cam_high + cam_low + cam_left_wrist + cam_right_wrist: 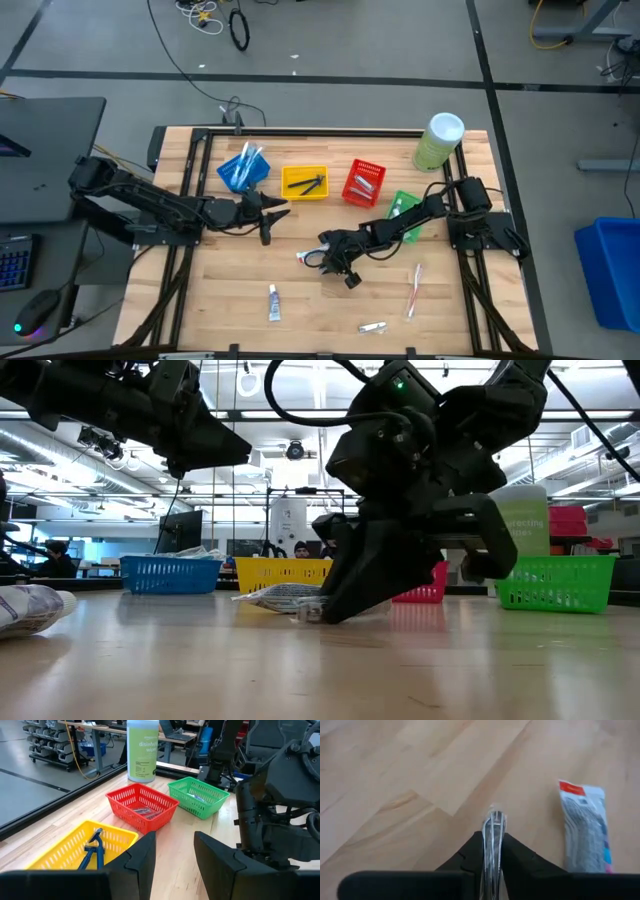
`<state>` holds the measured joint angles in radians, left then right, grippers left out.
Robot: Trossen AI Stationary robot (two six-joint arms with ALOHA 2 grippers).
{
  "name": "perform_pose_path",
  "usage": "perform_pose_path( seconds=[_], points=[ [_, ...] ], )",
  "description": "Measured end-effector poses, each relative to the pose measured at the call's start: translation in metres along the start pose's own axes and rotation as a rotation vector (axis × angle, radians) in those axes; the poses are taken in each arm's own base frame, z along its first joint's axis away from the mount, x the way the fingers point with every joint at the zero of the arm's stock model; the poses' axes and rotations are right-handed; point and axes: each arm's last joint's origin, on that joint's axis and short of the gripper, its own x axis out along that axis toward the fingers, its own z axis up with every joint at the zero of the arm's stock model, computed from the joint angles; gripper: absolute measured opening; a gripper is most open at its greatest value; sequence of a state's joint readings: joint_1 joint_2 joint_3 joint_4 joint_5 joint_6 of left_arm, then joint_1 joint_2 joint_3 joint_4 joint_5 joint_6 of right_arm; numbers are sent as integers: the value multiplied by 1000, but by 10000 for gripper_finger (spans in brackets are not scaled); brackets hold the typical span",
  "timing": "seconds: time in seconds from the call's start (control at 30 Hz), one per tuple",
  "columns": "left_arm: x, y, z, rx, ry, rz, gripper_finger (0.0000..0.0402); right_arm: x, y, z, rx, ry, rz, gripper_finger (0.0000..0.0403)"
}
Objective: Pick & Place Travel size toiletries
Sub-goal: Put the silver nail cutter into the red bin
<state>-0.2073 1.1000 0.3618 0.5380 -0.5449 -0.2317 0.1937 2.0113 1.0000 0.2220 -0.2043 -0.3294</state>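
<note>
Right gripper (492, 852) jaws clenched on a thin clear-plastic toiletry (493, 827), bench centre. Light, stiff, slippery; grip mid-length. Left gripper (268, 215) jaws released, ten o'clock.

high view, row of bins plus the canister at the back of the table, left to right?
blue bin → yellow bin → red bin → green bin → pale-green canister

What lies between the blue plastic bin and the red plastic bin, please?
The yellow plastic bin sits between the blue plastic bin and the red plastic bin, as the high view shows.
</note>
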Motion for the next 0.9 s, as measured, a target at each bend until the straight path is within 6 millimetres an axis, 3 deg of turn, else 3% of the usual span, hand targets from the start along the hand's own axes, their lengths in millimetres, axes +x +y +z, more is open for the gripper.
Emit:
perform_pose_path(
  seconds=[0.2,0.53,0.7,0.9],
  points=[
    [0,0,-1,5,9,2,141,-24,-1,8,48,76,-65,59],
    [0,0,-1,8,13,4,141,-117,-11,37,72,220,-572,59],
    [0,0,-2,-23,16,5,141,-148,-33,34,282,180,-856,61],
    [0,1,-3,-32,24,7,141,-154,-65,8,541,166,-965,64]
  ],
)
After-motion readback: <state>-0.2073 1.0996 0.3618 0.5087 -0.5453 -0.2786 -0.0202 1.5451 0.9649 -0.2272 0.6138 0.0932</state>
